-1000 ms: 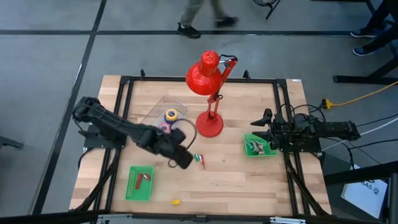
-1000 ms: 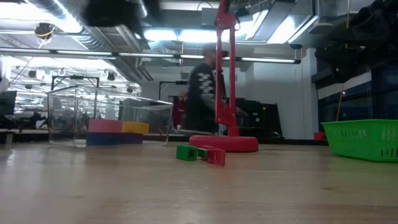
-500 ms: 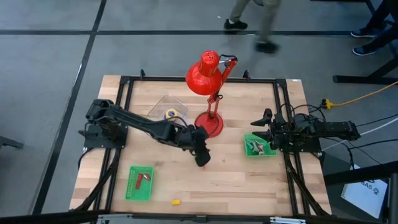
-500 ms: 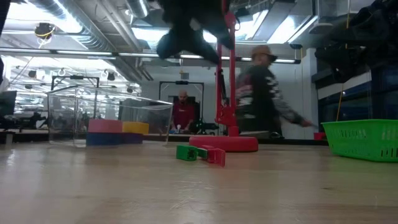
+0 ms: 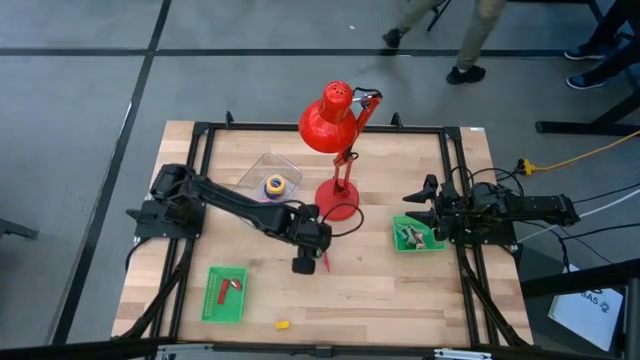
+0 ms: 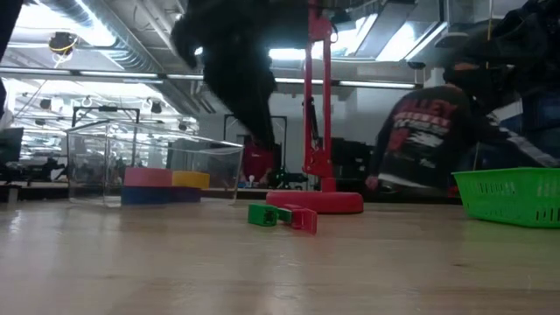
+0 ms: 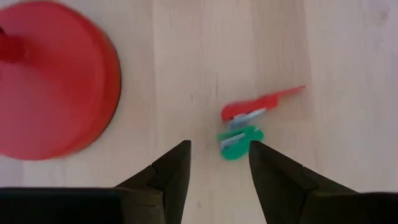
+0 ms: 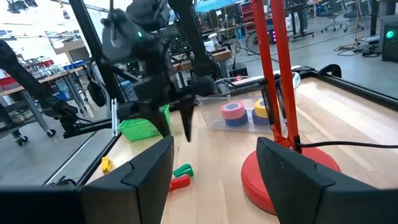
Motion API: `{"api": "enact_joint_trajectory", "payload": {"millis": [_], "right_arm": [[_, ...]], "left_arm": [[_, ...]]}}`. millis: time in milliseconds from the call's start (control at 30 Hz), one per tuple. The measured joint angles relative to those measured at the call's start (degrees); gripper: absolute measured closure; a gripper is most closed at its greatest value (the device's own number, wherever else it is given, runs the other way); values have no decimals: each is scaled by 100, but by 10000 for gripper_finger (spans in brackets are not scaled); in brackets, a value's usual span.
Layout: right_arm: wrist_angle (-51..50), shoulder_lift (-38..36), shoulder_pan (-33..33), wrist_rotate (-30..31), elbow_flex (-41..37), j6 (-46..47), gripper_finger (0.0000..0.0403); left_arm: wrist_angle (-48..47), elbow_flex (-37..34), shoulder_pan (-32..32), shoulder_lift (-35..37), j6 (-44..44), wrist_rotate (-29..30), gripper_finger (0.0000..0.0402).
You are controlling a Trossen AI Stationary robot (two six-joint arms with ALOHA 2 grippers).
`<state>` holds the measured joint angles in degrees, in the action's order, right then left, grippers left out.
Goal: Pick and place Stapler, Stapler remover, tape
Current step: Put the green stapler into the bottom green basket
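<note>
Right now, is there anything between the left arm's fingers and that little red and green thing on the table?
No. In the left wrist view only bare wood shows between the open left gripper and the red and green staple remover just beyond its fingers.

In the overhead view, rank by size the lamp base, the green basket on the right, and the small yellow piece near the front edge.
1. Lamp base and green basket: about alike, so no ranking between them.
2. Yellow piece: clearly the smallest.
</note>
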<state>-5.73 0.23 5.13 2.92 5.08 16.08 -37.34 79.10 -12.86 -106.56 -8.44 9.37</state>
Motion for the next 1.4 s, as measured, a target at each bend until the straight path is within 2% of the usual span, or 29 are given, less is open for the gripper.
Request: {"api": "enact_joint_trajectory", "payload": {"millis": [167, 400, 500, 700, 900, 1033, 1233, 1400], "right_arm": [[-18, 0, 0, 0, 0, -2, 171], [-15, 0, 0, 0, 0, -2, 171], [-14, 0, 0, 0, 0, -2, 171], [-15, 0, 0, 0, 0, -2, 171], [-16, 0, 0, 0, 0, -2, 171], [-15, 0, -1, 0, 0, -2, 171], [-15, 0, 0, 0, 0, -2, 171], [-16, 0, -1, 0, 0, -2, 171]], "left_arm": [[8, 1, 39, -284, 597, -39, 244], [17, 1, 72, -614, 1009, -154, 244], [35, -1, 72, -718, 1015, -250, 248], [106, -1, 54, -924, 908, -869, 254], [389, 3, -67, -1052, 588, -909, 267], [306, 3, -193, -1054, 132, -856, 298], [103, 3, -320, -1049, -574, -867, 388], [4, 6, -338, -1045, -752, -1129, 399]]}}
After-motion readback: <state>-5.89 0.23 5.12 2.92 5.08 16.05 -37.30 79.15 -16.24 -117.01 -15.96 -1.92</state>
